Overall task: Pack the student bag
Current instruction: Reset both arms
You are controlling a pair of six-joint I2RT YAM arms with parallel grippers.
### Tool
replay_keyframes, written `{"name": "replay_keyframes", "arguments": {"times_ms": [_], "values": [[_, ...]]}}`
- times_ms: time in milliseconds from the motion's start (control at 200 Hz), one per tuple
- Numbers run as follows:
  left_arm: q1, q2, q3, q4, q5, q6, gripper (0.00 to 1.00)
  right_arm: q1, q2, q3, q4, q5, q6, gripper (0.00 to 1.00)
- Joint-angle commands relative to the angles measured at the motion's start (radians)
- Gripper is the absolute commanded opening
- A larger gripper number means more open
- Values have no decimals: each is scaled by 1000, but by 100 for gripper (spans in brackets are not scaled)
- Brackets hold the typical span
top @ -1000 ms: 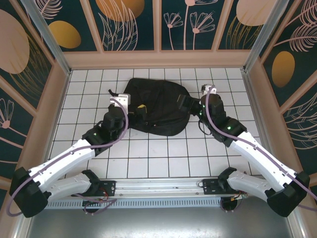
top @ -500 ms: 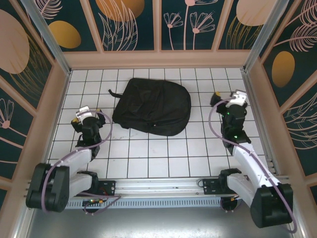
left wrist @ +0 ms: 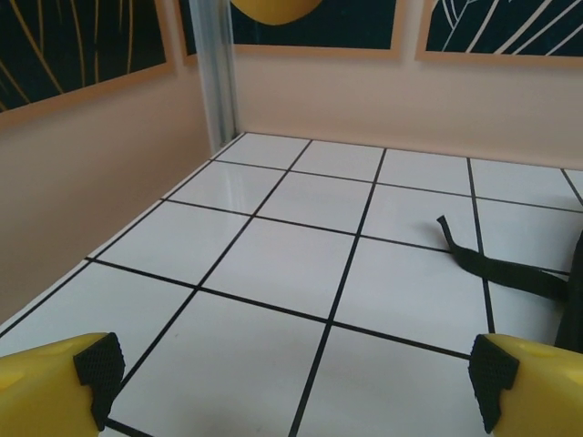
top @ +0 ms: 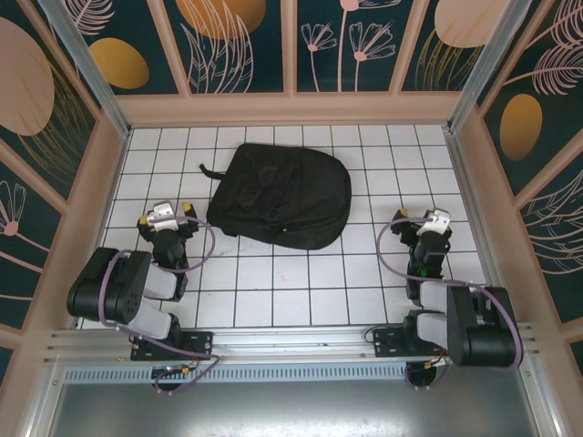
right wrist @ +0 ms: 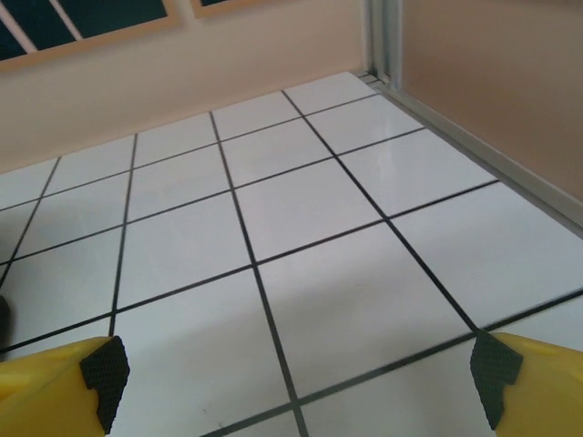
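Noted the student bag [top: 282, 196] lying flat on the tiled tabletop [top: 301, 282]; whether it was zipped could not be made out from above. Your left end effector [top: 167, 217] sat off the bag's near left corner, close but not touching, jaws spread wide and empty. Your right end effector [top: 426, 221] sat well off the bag's right side, likewise wide and empty. A loose strap [left wrist: 496, 269] trailed from the bag's left edge across the tiles ahead of the left fingers. Risks as I judged them: a sweep in from the bag's left could have snagged that strap and dragged the whole bag. Pinching the soft fabric with one end effector alone would likely have bunched it and shifted the bag rather than opened it. If you had brought both arms over the bag together, they could have crowded each other. Without the opening located, a grab might have closed on cloth only.
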Motion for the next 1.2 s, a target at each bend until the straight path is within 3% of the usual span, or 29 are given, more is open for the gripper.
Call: {"name": "replay_keyframes", "arguments": {"times_ms": [0, 185, 325, 365, 1196], "values": [[24, 0, 68, 17, 44, 8, 99, -6, 67, 29, 242, -127, -70, 99], [53, -2, 90, -30, 76, -20, 99, -12, 321, 21, 523, -169, -94, 99], [73, -2, 99, -53, 118, -29, 99, -22, 300, 187, 160, -222, -101, 99], [73, -5, 100, -54, 118, -29, 99, -29, 317, 170, 233, -212, -89, 99], [75, -10, 89, -39, 118, -27, 99, 0, 309, 173, 206, -114, -91, 99]]}}
